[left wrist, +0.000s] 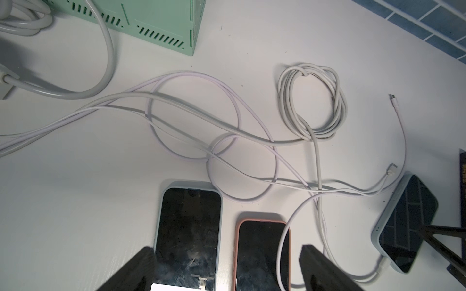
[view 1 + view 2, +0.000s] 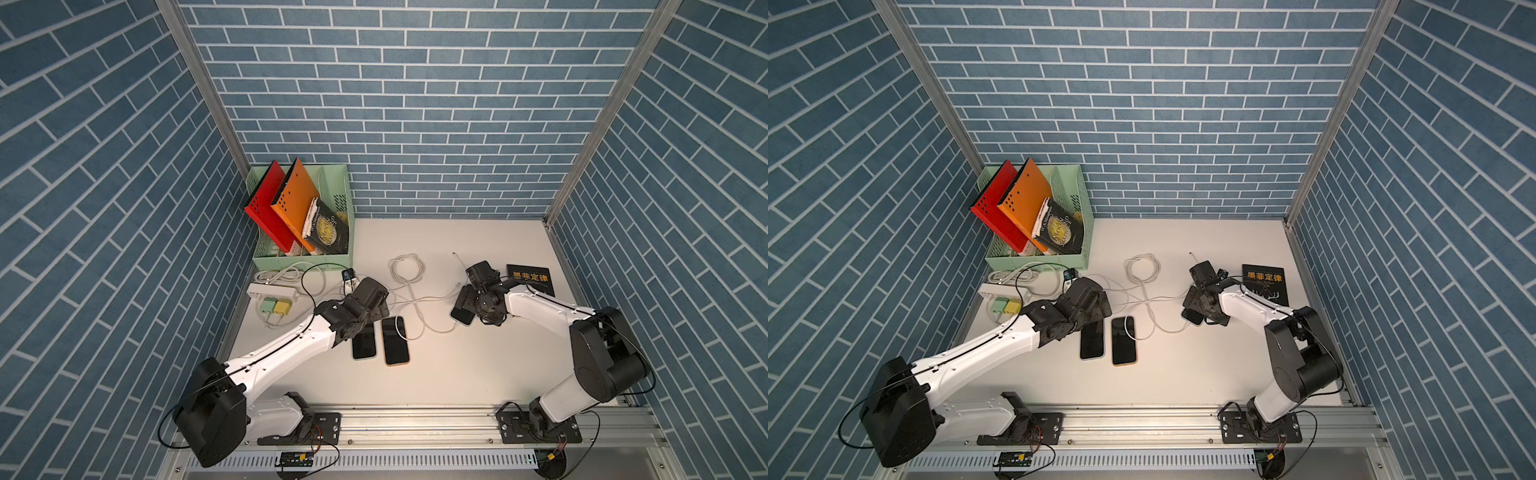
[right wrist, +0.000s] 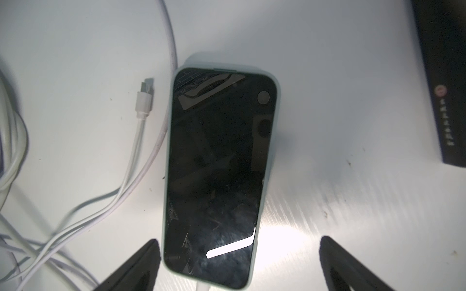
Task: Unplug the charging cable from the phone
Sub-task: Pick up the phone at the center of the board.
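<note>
Robotics lab test cell: blue brick-patterned wall panels [image 2: 415, 104] line a bare aluminium frame [image 2: 199, 79], and two white-and-black robot arms [image 2: 286, 345] stand mounted on a slotted aluminium rail [image 2: 415, 417] at the edge of a white tabletop [image 2: 478, 374] — dressed as a desk with a mint-green plastic file basket [image 2: 299, 262], a white power strip [image 2: 270, 291] and white charging cables [image 1: 324, 133].

Phone [image 2: 462, 318] mostly hidden beneath right arm [image 2: 536, 305] in both top views, black book [image 3: 443, 75] cropped at frame edge
</note>
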